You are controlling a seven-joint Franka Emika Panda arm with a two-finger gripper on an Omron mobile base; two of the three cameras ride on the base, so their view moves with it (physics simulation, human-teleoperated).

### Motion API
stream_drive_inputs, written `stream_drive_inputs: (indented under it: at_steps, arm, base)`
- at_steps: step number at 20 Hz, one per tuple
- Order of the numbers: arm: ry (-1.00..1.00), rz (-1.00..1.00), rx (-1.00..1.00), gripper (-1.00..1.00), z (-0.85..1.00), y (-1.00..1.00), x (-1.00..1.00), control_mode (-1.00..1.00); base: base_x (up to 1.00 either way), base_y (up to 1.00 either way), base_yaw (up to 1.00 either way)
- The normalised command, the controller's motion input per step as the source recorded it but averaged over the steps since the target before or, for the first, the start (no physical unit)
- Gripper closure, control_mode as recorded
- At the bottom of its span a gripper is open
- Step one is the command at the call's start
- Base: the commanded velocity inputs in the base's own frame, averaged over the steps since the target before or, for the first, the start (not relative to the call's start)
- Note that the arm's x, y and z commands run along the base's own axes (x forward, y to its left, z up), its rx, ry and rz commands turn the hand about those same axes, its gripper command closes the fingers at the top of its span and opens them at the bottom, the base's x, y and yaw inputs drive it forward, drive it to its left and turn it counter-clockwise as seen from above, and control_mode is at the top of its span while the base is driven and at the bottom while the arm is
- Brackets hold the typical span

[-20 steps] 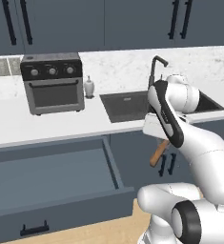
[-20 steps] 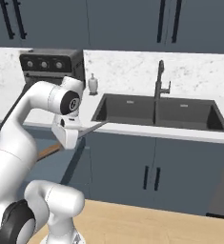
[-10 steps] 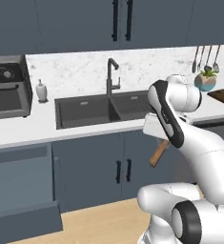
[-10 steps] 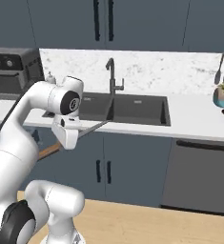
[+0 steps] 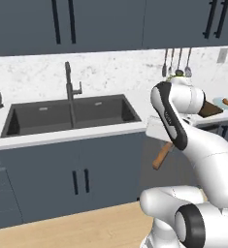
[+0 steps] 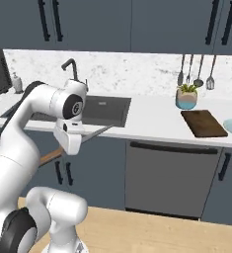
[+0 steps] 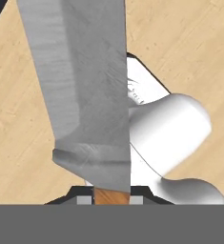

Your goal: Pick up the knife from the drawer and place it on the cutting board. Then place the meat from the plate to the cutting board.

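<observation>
Driving right: the whole view has slid past the sink, bringing the cutting board (image 6: pixel 203 123) in at 3 o'clock.
My hand (image 6: pixel 71 140) is clamped on the knife (image 6: pixel 95 133) by its wooden handle; stiff, thin and slick, so I grip the handle, never the blade.
</observation>
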Motion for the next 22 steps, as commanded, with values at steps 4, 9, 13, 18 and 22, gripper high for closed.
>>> stream_drive_inputs:
  at_steps: [4, 9, 13, 18, 22]
  arm:
    - [0.00, 0.00, 0.00, 1.00, 0.00, 0.00, 0.00, 1.00]
    - [0.00, 0.00, 0.00, 1.00, 0.00, 0.00, 0.00, 1.00]
    - [0.00, 0.00, 0.00, 1.00, 0.00, 0.00, 0.00, 1.00]
    - [0.00, 0.00, 0.00, 1.00, 0.00, 0.00, 0.00, 1.00]
    - [0.00, 0.00, 0.00, 1.00, 0.00, 0.00, 0.00, 1.00]
  base:
    - [0.15, -1.00, 0.08]
    - [0.28, -1.00, 0.11]
    - [0.67, -0.81, 0.20]
    - [0.97, -0.36, 0.20]
    - [0.56, -0.13, 0.26]
